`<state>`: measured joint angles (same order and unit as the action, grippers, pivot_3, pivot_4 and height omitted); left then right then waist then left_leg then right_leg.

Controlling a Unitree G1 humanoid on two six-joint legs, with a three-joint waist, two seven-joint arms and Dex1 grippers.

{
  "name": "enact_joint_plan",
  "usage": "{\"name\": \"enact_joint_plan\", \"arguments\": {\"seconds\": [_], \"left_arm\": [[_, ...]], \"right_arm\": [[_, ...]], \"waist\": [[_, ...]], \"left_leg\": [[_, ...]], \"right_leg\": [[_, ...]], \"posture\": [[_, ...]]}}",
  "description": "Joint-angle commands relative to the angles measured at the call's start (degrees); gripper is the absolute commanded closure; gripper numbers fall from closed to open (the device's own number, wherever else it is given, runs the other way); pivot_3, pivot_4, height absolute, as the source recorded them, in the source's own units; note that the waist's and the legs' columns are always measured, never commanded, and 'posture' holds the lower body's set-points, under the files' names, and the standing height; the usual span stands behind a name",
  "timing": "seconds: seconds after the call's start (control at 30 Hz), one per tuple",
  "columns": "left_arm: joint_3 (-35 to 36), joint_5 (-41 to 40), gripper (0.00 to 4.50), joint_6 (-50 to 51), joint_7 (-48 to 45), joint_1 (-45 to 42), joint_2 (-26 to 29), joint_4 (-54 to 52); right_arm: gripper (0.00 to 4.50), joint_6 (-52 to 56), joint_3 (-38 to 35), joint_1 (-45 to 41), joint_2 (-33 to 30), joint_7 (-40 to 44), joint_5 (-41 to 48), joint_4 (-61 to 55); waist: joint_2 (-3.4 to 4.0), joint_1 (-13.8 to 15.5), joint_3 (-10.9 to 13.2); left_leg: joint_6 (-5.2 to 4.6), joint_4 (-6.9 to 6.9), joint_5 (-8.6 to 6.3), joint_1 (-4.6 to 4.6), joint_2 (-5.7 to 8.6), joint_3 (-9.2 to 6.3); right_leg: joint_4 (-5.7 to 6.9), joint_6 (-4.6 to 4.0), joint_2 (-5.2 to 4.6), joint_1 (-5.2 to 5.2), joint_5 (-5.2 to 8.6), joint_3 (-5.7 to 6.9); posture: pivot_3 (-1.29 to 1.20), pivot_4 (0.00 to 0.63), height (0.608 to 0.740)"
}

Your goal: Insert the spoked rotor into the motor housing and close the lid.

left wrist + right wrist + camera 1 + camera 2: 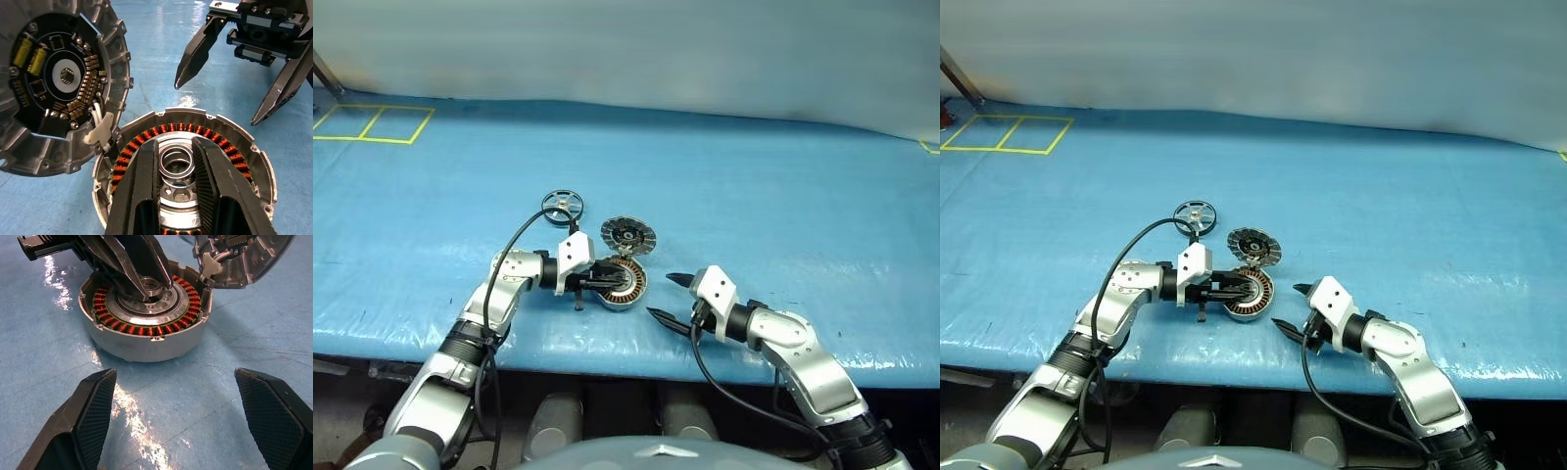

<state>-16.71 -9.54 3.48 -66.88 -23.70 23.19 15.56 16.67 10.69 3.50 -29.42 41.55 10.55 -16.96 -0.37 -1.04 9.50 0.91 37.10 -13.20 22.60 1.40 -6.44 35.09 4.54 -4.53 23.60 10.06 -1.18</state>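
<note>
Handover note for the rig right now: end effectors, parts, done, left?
Left end effector: fingers narrowly apart over the motor housing hub, holding nothing.
Right end effector: open, empty, just right of the housing.
Spoked rotor: flat on the blue table, behind and left of the housing.
Lid: hinged open, standing up behind the housing.
Done: nothing inserted.
Left: pick the rotor, seat it, close the lid.

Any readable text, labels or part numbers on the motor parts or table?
None readable.
Circuit board inside the lid: component markings too small to read.
Motor housing: no marking visible.
Spoked rotor: no text.
Table: yellow tape squares, no lettering.
</note>
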Motion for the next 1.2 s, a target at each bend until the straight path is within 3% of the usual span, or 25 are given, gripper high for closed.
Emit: {"name": "enact_joint_plan", "arguments": {"seconds": [0.03, 1.1, 1.2], "left_arm": [[-0.3, 0.2, 3.85, 0.4, -0.7, -0.6, 0.3, -1.2], [0.8, -0.2, 3.85, 1.5, 0.9, -0.5, 0.0, -1.0], [1.3, -0.1, 2.85, 0.1, 1.5, -0.4, -0.4, -0.7]], "right_arm": [[0.42, -0.5, -0.1, 0.1, 0.1, -0.4, -0.1, -2.7], [0.42, -0.3, 0.1, 0.1, 0.2, -0.7, -1.2, -2.3], [0.42, -0.5, 0.2, -0.1, 0.2, -0.7, -1.4, -1.9]], "waist": [[0.0, 0.0, 0.0], [0.0, 0.0, 0.0], [0.0, 0.0, 0.0]], "left_leg": [[0.0, 0.0, 0.0, 0.0, 0.0, 0.0], [0.0, 0.03, 0.0, -0.02, 0.0, -0.01], [0.0, 0.04, 0.0, -0.01, 0.01, -0.01]], "right_leg": [[0.0, 0.0, 0.0, 0.0, 0.0, 0.0], [0.02, 0.01, 0.0, -0.04, -0.01, 0.0], [0.02, 0.01, 0.0, -0.04, -0.01, 0.0]], "posture": [[0.0, 0.15, 0.74], [0.0, 0.15, 0.74], [0.0, 0.15, 0.74]]}}
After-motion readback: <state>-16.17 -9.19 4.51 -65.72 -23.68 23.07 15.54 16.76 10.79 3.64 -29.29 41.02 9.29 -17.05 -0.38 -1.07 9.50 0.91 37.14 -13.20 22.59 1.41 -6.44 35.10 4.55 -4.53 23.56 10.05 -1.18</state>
